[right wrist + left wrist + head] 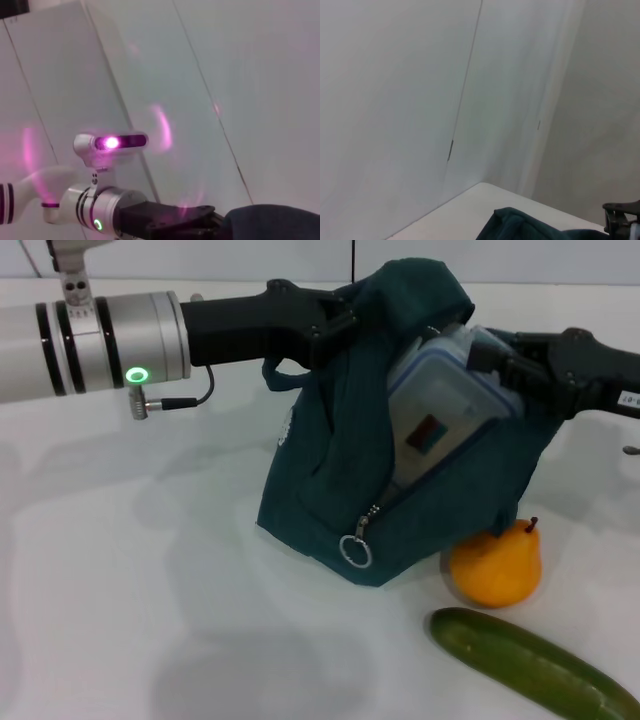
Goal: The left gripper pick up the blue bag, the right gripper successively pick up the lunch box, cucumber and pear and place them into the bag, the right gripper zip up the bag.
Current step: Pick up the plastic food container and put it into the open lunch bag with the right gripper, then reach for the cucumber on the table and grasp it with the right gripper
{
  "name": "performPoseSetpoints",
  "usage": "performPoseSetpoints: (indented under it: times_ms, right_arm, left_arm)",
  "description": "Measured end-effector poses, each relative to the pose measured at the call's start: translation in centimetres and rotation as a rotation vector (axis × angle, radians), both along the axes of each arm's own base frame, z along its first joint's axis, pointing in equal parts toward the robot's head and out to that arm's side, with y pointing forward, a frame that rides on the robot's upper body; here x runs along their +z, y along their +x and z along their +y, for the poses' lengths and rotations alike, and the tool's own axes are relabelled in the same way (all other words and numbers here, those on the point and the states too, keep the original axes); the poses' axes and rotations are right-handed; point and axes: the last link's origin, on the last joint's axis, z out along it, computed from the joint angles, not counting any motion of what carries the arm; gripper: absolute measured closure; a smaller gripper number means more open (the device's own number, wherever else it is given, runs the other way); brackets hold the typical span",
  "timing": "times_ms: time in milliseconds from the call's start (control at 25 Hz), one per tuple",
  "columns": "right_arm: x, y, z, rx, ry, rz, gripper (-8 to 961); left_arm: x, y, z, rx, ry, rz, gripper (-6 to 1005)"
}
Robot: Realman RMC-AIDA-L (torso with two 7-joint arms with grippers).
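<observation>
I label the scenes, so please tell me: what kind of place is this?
Probably a robot test room, not a home: a plain white table, bare white wall panels, and staged props, a pear and a cucumber.

We see the head view brightly and evenly lit from above, with the white surface close to washed out. Soft grey shadows spread on it to the left of and in front of the blue bag, with no hard edges. A pale sheen lies along the cucumber and on the lid of the lunch box. The pear glows a saturated orange. The left wrist view is paler and flat (mostly bare wall), with little contrast. In the right wrist view we find pink-magenta flare: a bright spot on the camera bar and curved ghost arcs across the wall panels. Edges there look soft.
</observation>
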Motion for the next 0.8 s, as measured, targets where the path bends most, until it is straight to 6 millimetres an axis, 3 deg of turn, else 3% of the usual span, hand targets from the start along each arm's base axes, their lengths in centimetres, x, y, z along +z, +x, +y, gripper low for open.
performPoseSetpoints:
  times_ms: [160, 360, 520, 680, 800]
  right_arm:
    - [0.3, -0.5, 0.4, 0.009, 0.014, 0.004, 856]
    - [1.7, -1.0, 0.6, 0.032, 0.069, 0.031, 723]
    - [4.3, -0.9, -0.1, 0.038, 0.070, 0.055, 599]
    - [6.9, -0.9, -1.2, 0.049, -0.047, -0.081, 424]
    - [7.8, -1.1, -2.4, 0.051, -0.154, -0.243, 355]
  left_arm:
    - [-0.1, 0.1, 0.0, -0.001, -0.002, -0.001, 944]
    - [-0.3, 0.1, 0.1, 0.003, -0.003, 0.001, 944]
    - [-0.4, -0.2, 0.3, 0.019, 0.005, 0.005, 945]
    - [-0.4, -0.5, 0.2, 0.029, 0.009, 0.007, 945]
    - [-0.6, -0.6, 0.4, 0.042, 0.014, 0.011, 945]
